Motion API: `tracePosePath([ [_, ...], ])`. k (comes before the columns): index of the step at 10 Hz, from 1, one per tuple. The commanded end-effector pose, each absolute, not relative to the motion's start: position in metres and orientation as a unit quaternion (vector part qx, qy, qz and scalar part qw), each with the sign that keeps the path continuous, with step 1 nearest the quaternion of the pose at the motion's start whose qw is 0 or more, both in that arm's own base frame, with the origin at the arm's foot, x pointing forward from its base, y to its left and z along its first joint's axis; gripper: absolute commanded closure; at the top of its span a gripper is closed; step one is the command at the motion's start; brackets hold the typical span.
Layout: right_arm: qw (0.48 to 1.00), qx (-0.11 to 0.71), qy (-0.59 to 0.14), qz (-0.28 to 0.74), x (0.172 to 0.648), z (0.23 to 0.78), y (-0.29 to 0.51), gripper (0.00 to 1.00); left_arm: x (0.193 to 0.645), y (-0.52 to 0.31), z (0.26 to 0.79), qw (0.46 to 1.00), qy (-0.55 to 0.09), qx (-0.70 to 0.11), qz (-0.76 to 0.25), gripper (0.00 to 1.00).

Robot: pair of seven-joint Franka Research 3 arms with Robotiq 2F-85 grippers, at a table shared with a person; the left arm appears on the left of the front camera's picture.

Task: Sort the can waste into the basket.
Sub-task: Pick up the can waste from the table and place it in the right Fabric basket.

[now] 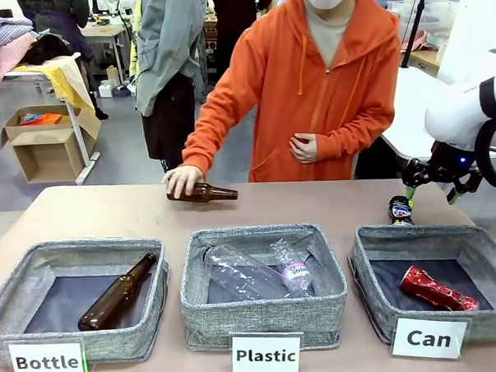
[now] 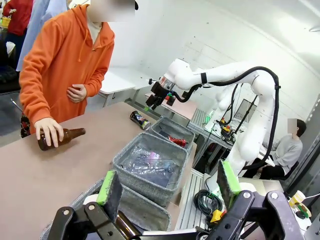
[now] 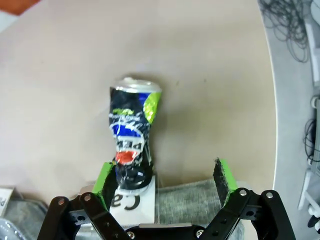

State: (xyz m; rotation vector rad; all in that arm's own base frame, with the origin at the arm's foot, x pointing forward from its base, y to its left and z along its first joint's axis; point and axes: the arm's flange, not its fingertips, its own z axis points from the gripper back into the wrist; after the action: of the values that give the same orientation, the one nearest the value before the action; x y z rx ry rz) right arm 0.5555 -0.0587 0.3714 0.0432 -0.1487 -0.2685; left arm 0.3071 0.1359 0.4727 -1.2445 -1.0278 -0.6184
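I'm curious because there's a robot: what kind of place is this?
Probably a robotics lab or workshop: a white robot arm reaches over a table with a basket signed "Can", and an open cardboard box stands in the background.

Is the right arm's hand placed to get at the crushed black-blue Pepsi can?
Likely yes: the open right hand hovers near the crushed black-blue Pepsi can, bare table around it, nothing between.

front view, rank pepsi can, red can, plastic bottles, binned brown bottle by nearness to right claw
1. Pepsi can, on table beside right claw
2. Red can, inside Can basket
3. Plastic bottles, middle bin
4. Brown bottle, left bin
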Motion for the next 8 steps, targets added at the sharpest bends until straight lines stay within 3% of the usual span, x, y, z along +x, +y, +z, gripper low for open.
tracePosePath([
  [1, 0.983, 0.017, -0.086, -0.158, 0.566, 0.361, -0.057, 0.00, 0.304, 0.134, 0.475, 0.649, -0.452, -0.550, -0.267, 0.00],
  [8, 0.984, 0.039, -0.054, -0.163, 0.578, 0.300, -0.044, 0.00, 0.304, 0.134, 0.475, 0.649, -0.452, -0.550, -0.267, 0.00],
])
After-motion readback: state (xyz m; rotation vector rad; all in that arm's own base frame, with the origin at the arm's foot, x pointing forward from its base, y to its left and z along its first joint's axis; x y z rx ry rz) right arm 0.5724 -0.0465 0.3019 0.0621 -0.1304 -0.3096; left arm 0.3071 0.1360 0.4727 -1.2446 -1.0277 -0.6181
